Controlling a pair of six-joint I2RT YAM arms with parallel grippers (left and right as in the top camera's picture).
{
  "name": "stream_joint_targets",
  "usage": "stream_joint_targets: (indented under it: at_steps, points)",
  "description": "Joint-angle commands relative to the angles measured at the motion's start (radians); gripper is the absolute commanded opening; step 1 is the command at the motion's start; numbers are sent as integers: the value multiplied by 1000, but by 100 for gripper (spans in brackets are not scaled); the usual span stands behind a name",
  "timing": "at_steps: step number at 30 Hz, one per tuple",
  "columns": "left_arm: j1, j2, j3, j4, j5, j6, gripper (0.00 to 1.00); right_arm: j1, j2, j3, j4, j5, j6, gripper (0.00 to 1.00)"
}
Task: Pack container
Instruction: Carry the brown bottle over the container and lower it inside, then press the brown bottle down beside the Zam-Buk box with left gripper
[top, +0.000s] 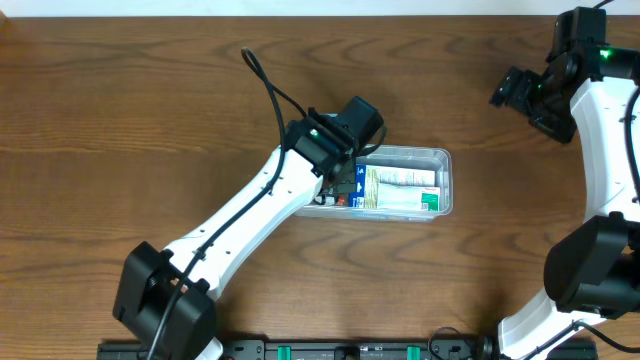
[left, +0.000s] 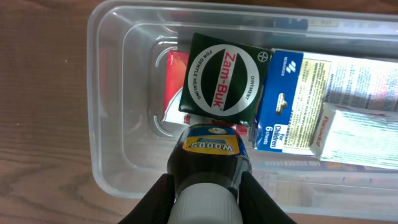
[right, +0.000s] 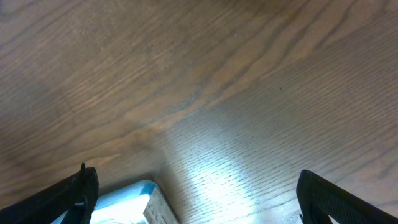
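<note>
Dark brown wood with a strong grain makes up the table (top: 150, 120), which fills every view; only a white strip shows beyond its far edge. A black rail (top: 350, 350) runs along its near edge.

The container (top: 438, 157), a clear shallow tray with rounded corners, lies a little right of the table's middle. Inside it, packed side by side, are a green Zam-Buk box (left: 225, 76), tilted and lying partly over a red box (left: 176, 81), a blue-and-white box (left: 283, 102) just beside it, and a white box (left: 360, 134) at the far end. The tray's end under the wrist camera is bare.

The left gripper (left: 208, 202) clamps a dark bottle (left: 208, 158) with a white cap and a yellow label, gripping it near the cap. The bottle's base points into the tray above its near wall, close to the green box; whether they touch I cannot tell.

The right gripper (right: 196, 193) hangs over bare wood near the far right corner, well apart from the tray, jaws spread wide and holding nothing. A pale blue object (right: 134, 199) at its view's lower edge is too cut off to identify.
</note>
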Motion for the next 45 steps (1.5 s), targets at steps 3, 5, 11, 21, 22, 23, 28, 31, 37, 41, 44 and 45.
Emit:
stream_joint_targets:
  at_steps: [3, 5, 11, 21, 22, 23, 28, 31, 37, 41, 44, 45]
  points:
    - [-2, 26, 16, -10, -22, -13, 19, -2, -14, 18, -1, 6, 8, 99]
    - [-2, 32, 6, -10, -19, -13, 19, -2, -14, 18, -1, 7, 8, 99]
    - [-2, 49, -8, -9, -20, -12, 19, -2, -14, 18, -1, 6, 8, 99]
    - [-4, 50, -30, -9, -19, -13, 19, -2, -14, 18, -1, 7, 8, 99]
    - [-4, 50, -39, -8, -19, -13, 19, -2, -14, 18, 0, 7, 8, 99]
    - [-7, 50, -52, -2, -18, -13, 19, -2, -14, 18, -1, 6, 8, 99]
    - [-15, 50, -113, 47, -19, -13, 19, -2, -14, 18, -1, 6, 8, 99]
    - [-15, 50, -133, 76, -19, -13, 19, -2, -14, 18, 0, 7, 8, 99]
    - [-15, 50, -140, 108, -19, -12, 29, -2, -14, 18, 0, 7, 8, 99]
    - [-15, 50, -140, 126, -19, -12, 71, -2, -14, 18, 0, 7, 8, 99]
    - [-15, 50, -140, 137, -20, -8, 80, -2, -14, 18, -1, 7, 8, 99]
    - [-15, 50, -140, 143, -20, 3, 85, -2, -14, 18, 0, 6, 8, 99]
